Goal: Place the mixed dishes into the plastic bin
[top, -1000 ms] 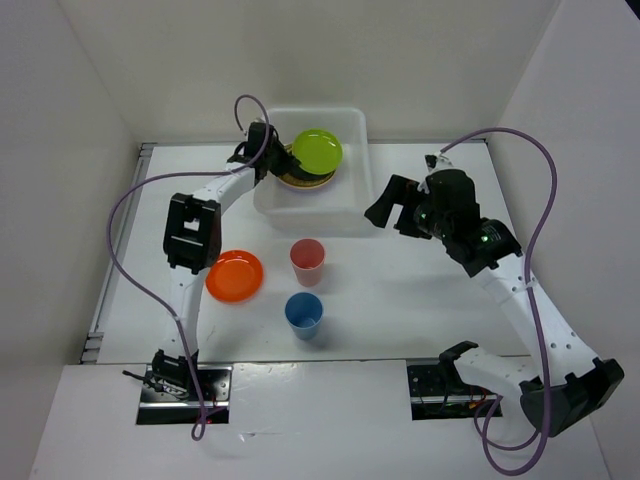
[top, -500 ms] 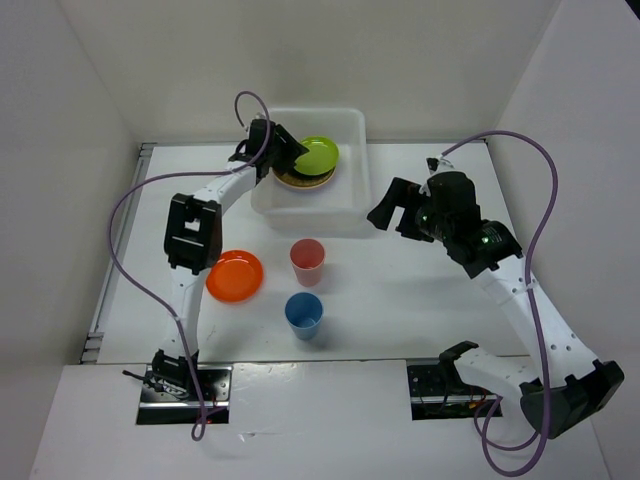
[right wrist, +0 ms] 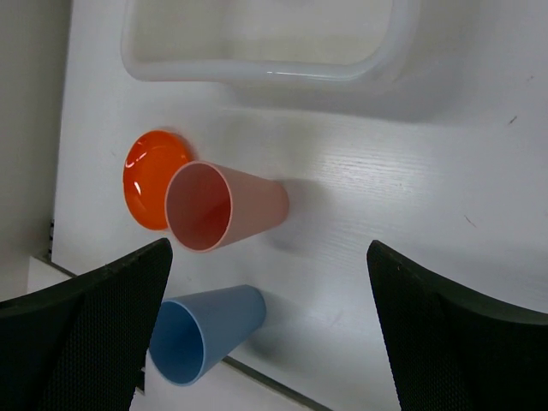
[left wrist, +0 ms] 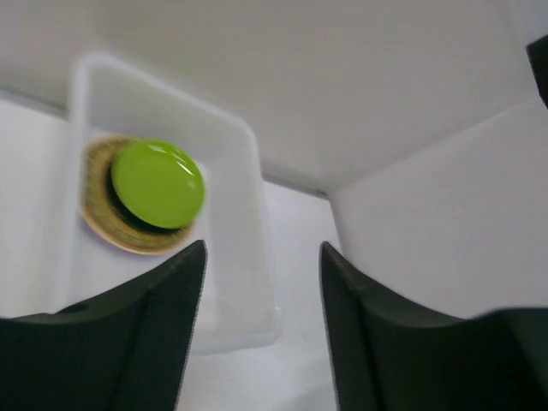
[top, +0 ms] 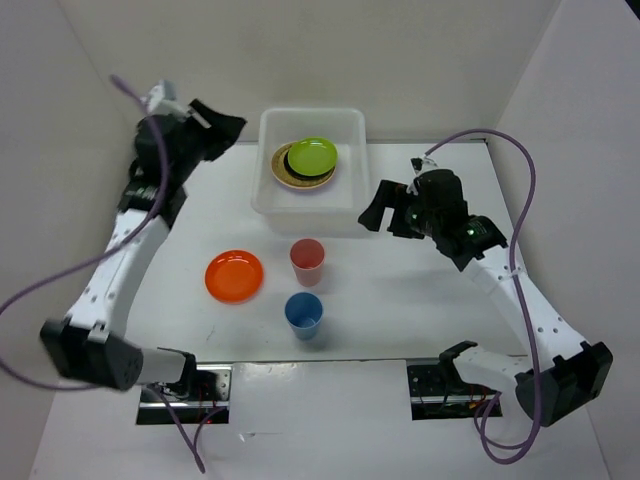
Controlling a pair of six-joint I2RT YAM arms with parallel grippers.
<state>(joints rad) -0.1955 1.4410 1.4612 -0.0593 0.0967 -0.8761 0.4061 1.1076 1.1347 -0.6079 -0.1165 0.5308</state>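
A white translucent rectangular plastic bin [top: 300,200] sits at the far edge of the worktop [top: 400,295], holding a lime green round plate [top: 313,154] atop a black plate [top: 291,161] and a woven bamboo plate [top: 281,171]. A round orange plate [top: 234,275], a pink cup [top: 307,262] and a blue cup [top: 303,315] stand mid-worktop.

- left wrist view is soft all over, so the woven bamboo plate [left wrist: 128,242] reads as just a tan smear
- black plate [left wrist: 115,199] is mostly buried under the lime green plate [left wrist: 158,182], only a dark crescent peeks out
- right wrist view chops the plastic bin [right wrist: 257,70] off at the top edge
- pink cup [right wrist: 227,205] covers the lower right rim of the orange plate [right wrist: 144,175]
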